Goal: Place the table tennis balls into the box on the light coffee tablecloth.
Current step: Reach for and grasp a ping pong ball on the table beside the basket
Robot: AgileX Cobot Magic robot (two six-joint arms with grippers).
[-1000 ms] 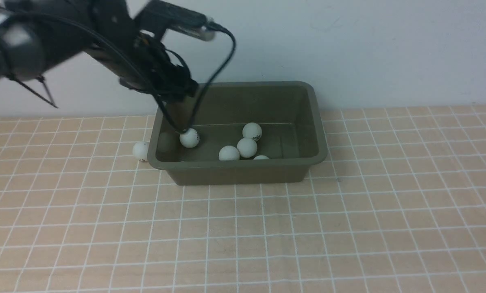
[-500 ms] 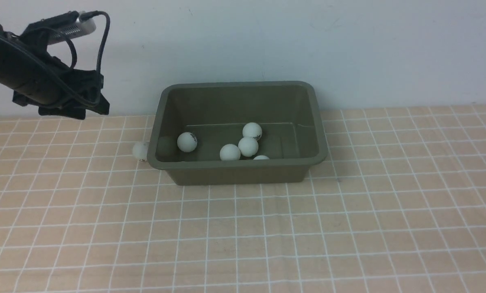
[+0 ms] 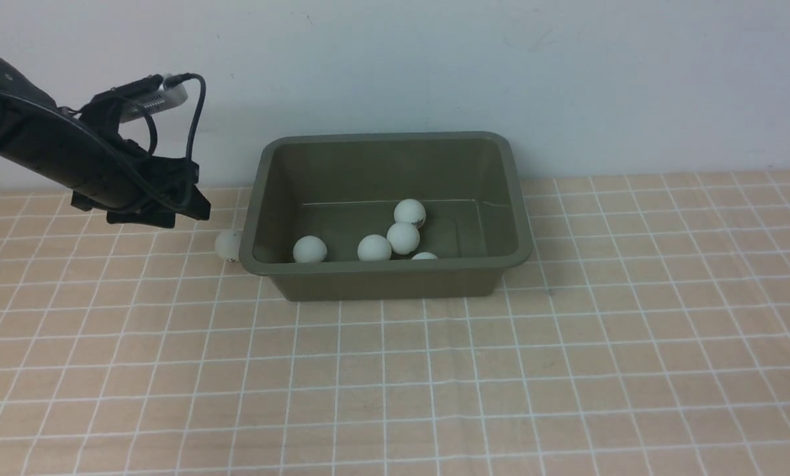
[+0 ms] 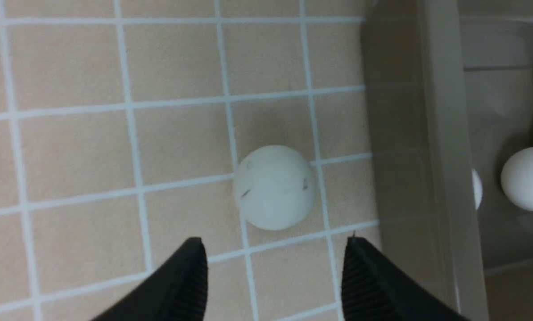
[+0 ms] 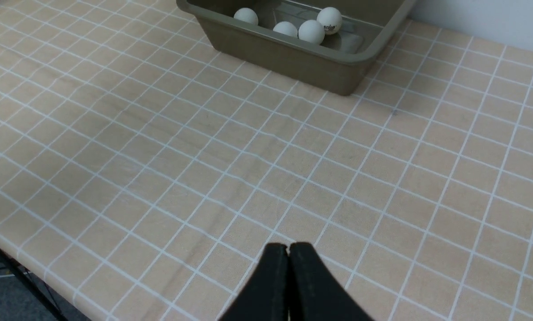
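At the far edge of the tablecloth (image 3: 566, 363), the front view shows me the box (image 3: 381, 266) with five table tennis balls (image 3: 403, 237) that I can count. The one I dropped over its left end a second ago has rolled down against the near wall. My left arm (image 3: 71, 165) swung out to the left after that and has now come back lower, towards the loose ball (image 3: 228, 244) lying on the cloth just beside the box's left end. In the left wrist view, the left gripper (image 4: 274, 249) stands wide open and empty. The loose ball is just ahead of the fingertips, not yet between them, and the box rim runs close alongside. In the right wrist view, the right gripper (image 5: 287, 249) is closed tight on nothing, over the near part of the cloth and well apart from the box. I judge this to be the last ball in sight, and the box wall leaves one finger little room.
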